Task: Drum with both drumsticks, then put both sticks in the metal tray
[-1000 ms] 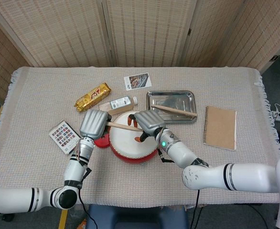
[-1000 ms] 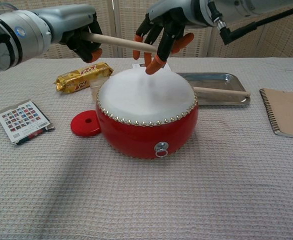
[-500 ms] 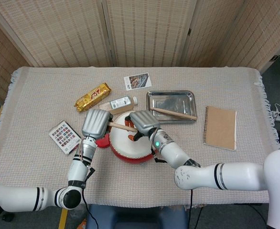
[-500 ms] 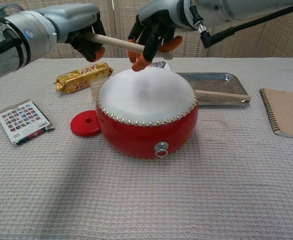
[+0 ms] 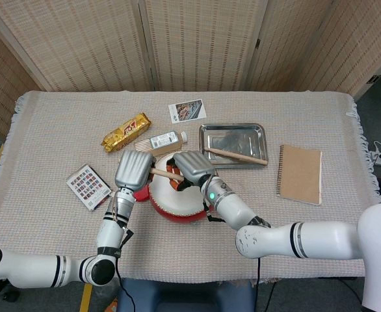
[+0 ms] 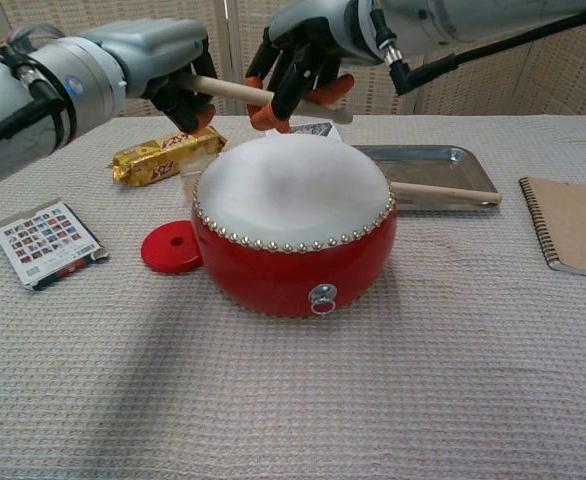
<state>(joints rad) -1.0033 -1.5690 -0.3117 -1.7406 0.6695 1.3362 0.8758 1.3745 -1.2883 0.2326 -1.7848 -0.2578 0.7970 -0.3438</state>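
A red drum (image 5: 177, 203) (image 6: 293, 225) with a white skin stands at the table's middle. Above its far edge my left hand (image 5: 133, 170) (image 6: 178, 75) grips one wooden drumstick (image 5: 168, 174) (image 6: 228, 90), held level and pointing right. My right hand (image 5: 192, 168) (image 6: 298, 55) hangs over that stick's free half. Its orange-tipped fingers (image 6: 263, 110) reach down in front of the stick, with the thumb behind, closing around it. The second drumstick (image 5: 237, 154) (image 6: 443, 190) lies in the metal tray (image 5: 233, 133) (image 6: 428, 157) to the right of the drum.
A red disc (image 6: 171, 248) lies left of the drum, with a picture card box (image 5: 87, 186) further left. A gold snack bar (image 5: 125, 132), a small bottle (image 5: 164, 140) and a photo card (image 5: 186, 110) lie behind. A brown notebook (image 5: 300, 173) lies right of the tray.
My right hand has moved left and up along the held stick, from over the drum skin to around the stick's free half. The left hand shifted slightly right.
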